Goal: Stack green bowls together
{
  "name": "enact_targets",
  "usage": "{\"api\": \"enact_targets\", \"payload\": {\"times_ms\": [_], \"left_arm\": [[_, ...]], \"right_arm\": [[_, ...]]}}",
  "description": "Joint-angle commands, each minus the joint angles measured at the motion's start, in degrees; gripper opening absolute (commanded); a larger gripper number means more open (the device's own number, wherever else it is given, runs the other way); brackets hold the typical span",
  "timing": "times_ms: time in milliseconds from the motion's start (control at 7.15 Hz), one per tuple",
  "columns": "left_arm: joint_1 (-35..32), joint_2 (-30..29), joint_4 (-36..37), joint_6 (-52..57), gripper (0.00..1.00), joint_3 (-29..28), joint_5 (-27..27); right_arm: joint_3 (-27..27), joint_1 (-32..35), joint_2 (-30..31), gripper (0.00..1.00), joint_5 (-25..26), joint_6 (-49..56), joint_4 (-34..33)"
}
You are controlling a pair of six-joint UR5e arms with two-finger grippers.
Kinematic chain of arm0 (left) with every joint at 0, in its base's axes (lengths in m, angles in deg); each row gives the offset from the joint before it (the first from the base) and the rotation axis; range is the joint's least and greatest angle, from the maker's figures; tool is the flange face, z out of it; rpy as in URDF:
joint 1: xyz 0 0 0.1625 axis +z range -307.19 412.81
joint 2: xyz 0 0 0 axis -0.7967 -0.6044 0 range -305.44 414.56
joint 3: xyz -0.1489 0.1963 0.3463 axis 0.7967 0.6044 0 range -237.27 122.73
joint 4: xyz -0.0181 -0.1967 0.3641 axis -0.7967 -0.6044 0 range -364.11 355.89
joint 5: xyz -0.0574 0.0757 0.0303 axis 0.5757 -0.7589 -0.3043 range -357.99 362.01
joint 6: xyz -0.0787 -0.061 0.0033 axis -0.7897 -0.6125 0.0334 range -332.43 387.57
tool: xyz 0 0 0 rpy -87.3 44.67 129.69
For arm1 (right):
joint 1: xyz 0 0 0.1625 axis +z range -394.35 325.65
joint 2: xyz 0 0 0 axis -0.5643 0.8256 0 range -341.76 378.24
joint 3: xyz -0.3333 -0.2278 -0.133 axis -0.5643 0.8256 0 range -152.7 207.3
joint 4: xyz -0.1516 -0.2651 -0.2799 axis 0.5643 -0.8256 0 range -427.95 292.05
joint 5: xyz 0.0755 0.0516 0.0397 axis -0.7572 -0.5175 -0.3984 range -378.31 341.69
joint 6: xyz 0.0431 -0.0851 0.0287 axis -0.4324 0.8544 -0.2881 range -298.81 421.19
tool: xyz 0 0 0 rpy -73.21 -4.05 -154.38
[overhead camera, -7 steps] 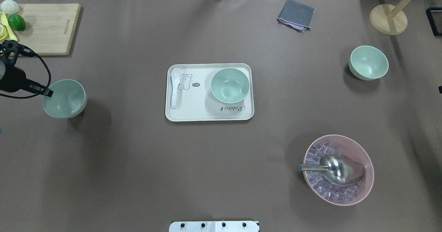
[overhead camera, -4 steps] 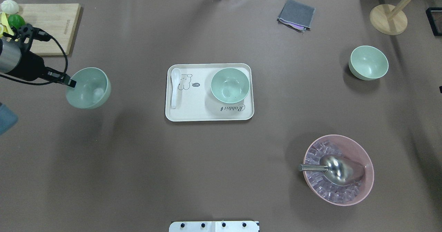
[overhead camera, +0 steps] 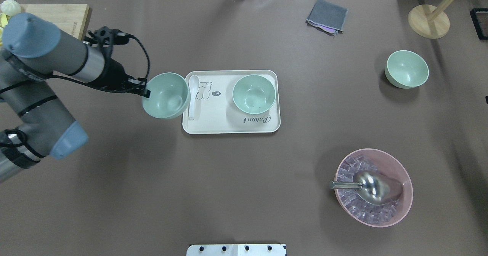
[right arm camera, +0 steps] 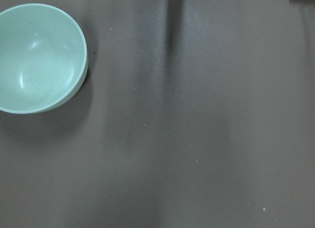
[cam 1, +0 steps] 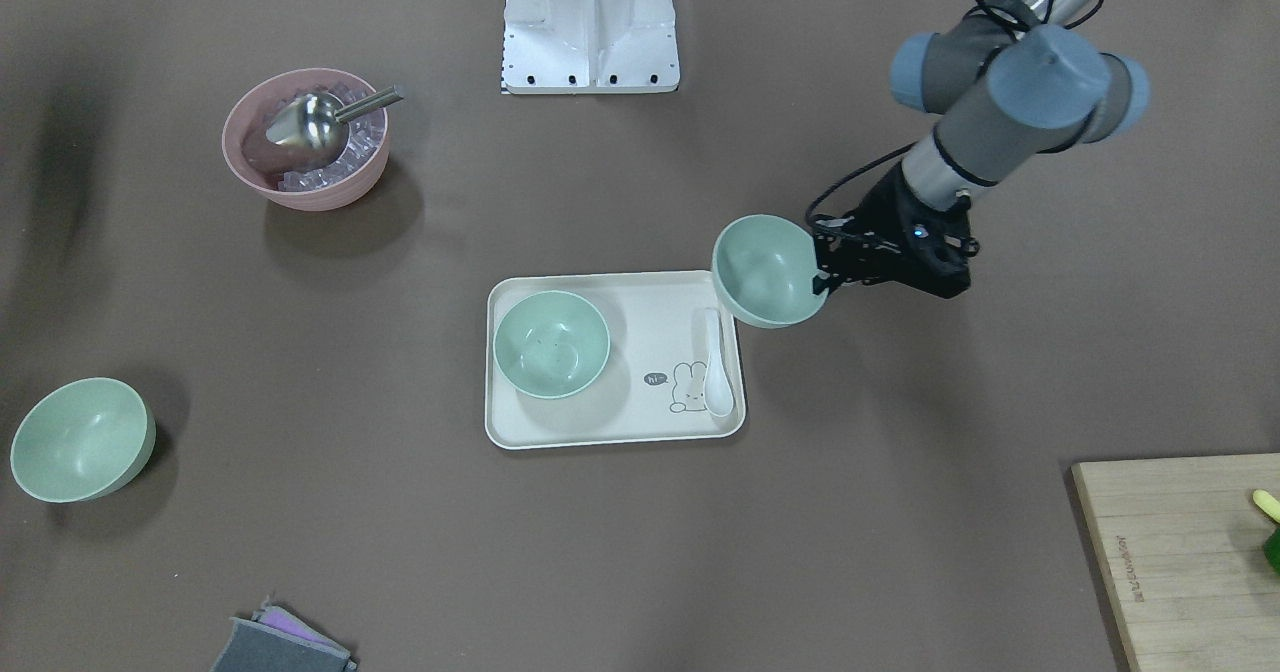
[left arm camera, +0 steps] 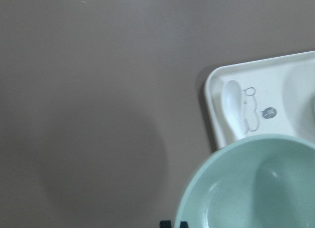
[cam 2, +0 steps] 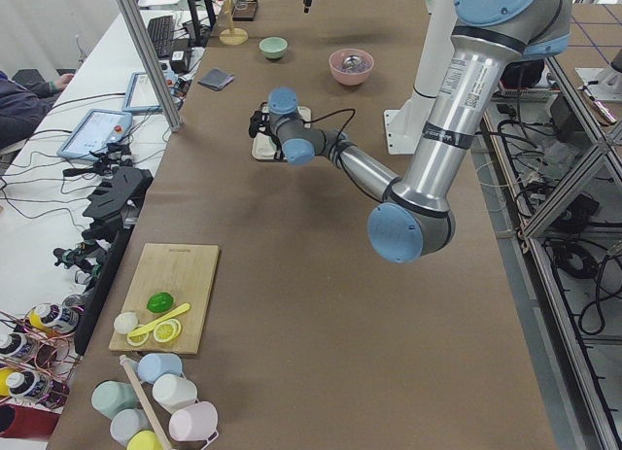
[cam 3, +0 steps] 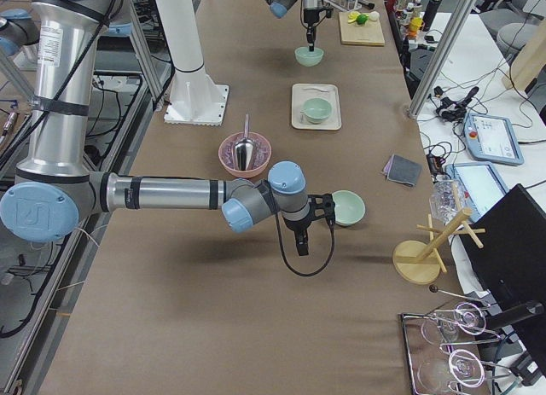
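The brown table (overhead camera: 228,195) has two arms over it. The left arm (overhead camera: 57,54) reaches in low from the robot's left, its forearm nearly level and its wrist turned towards the middle of the table. The left claw (overhead camera: 145,92) is closed to a narrow pinch on the rim of the carried bowl (overhead camera: 166,96), gripping the side nearest the arm. That bowl hangs clear of the table, mouth up. Seen from above, it overlaps the left edge of the tray (overhead camera: 213,127).

The right arm (cam 3: 171,193) shows only from the side, stretched out low along the table. The right claw (cam 3: 300,240) points down near the far bowl (cam 3: 348,207). Whether its fingers are spread or closed cannot be told.

The cream tray lies at the table's centre and holds two things. The pink bowl (overhead camera: 406,195), the biggest bowl, sits on the robot's right, nearer the robot. It is filled with clear cubes (overhead camera: 354,207), and a metal scoop (overhead camera: 373,187) rests on them.

All three green bowls are empty. The tray bowl (overhead camera: 254,94) stands upright on the right half of the tray. The far bowl stands alone on the robot's right, well apart from the tray. A white spoon (overhead camera: 192,100) lies along the tray's left side, just beside the carried bowl.
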Motion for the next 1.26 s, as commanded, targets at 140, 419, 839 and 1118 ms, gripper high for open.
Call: {"api": "enact_targets", "payload": {"times_ms": [140, 419, 839, 1118], "left_arm": [[4.8, -10.1, 12.6, -4.2, 0.00, -0.2, -3.7], [7.3, -19.7, 14.4, -7.8, 0.00, -8.4, -7.2], [8.8, -26.2, 13.7, -9.3, 0.00, -16.8, -11.0], [8.9, -26.3, 11.3, -9.2, 0.00, -19.5, -11.1]], "right_arm": [[0.4, 0.0, 0.0, 1.00, 0.0, 0.0, 0.5], [0.5, 0.0, -0.2, 1.00, 0.1, 0.0, 0.6], [0.6, 0.0, -0.4, 1.00, 0.2, 0.0, 0.6], [0.6, 0.0, -0.5, 1.00, 0.3, 0.0, 0.6]]}}
